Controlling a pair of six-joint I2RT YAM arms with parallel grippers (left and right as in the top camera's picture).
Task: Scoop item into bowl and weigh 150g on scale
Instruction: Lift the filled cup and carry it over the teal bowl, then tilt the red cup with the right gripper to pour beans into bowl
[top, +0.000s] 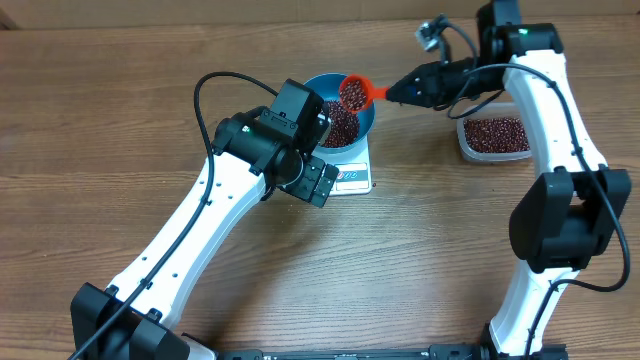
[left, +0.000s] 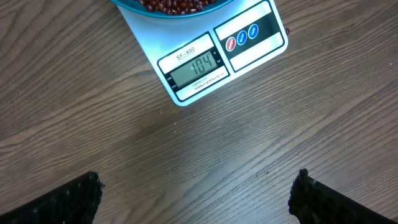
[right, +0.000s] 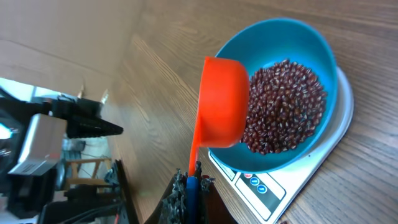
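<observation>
The right claw (top: 398, 93) grips an orange scoop (top: 353, 92), holding beans (top: 338, 125) over the blue bowl's (top: 369, 118) 1 o'clock rim. The scale (left: 217, 56) shows 104, so it likely needs more, poured slowly. The left claw (left: 196, 196) hangs wide, holding nothing.

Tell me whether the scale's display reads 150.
No, the display on the scale shows 104.

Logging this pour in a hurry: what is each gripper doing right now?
Left gripper: open, holding nothing.
Right gripper: closed on the scoop handle.
</observation>
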